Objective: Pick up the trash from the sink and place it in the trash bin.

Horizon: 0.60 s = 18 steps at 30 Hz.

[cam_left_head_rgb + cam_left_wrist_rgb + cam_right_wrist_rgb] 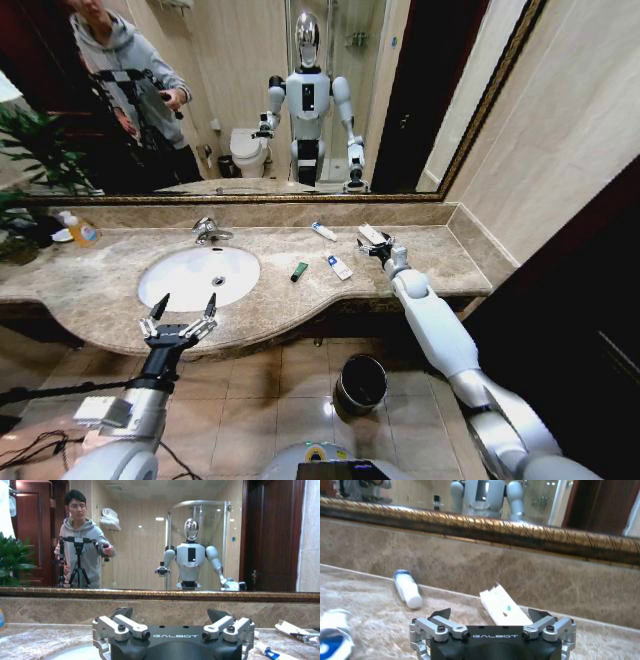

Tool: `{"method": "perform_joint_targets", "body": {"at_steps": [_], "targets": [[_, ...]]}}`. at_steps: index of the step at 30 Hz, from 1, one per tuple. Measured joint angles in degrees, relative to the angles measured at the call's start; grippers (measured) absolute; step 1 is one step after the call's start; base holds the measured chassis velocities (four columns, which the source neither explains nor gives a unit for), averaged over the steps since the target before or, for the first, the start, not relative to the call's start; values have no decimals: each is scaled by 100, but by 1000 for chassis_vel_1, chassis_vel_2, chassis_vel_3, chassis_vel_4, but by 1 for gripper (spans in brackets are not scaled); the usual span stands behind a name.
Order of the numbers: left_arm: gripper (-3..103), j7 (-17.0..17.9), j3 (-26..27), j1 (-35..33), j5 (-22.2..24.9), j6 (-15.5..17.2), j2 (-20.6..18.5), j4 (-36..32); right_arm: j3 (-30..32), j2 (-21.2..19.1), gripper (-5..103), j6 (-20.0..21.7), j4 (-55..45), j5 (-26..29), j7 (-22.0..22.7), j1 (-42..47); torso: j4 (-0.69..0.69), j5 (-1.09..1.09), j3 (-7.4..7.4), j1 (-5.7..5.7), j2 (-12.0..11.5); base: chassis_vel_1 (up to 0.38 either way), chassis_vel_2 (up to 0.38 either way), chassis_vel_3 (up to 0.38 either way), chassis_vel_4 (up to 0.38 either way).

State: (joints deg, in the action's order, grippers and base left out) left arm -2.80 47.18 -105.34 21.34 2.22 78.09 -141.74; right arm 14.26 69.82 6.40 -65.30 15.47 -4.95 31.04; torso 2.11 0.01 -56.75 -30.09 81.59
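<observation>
Trash: small white tube with a blue tail end lies on the beige marble countertop [430, 255] near the back wall; a dark green tube [299, 271] sits just beside the basin's rim; a white tube with a blue mark [339, 267] lies next to it; a flat white sachet [502, 605] rests right in front of my right gripper.
Sink: white oval basin [197, 276] set in the marble, chrome faucet [207, 231] at its back edge; the trash lies on the counter to its right, apart from the bowl.
Right gripper [375, 245]: out over the counter, fingers spread wide, straddling the near end of the sachet; nothing pinched.
Left gripper [183, 310]: hanging at the front edge of the basin; my fingers stand apart and empty.
Trash bin: small round black bin with a glossy rim [360, 384] on the tiled floor below the counter, under my right arm.
</observation>
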Motion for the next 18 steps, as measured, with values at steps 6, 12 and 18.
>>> {"method": "perform_joint_targets", "body": {"at_steps": [6,12,18], "targets": [[100,0,0,0,0,0,0,0,31,4,98,-108,432,101,-57,-155,0,-1,0,0,0,0,0,0,0],[100,0,0,0,0,0,0,0,35,-23,77,-153,537,140,-85,-190,-1,-1,0,0,0,0,0,0,0],[100,0,0,0,0,0,0,0,28,6,54,-162,600,227,-113,-232,0,-1,1,0,0,0,0,0,0]]}}
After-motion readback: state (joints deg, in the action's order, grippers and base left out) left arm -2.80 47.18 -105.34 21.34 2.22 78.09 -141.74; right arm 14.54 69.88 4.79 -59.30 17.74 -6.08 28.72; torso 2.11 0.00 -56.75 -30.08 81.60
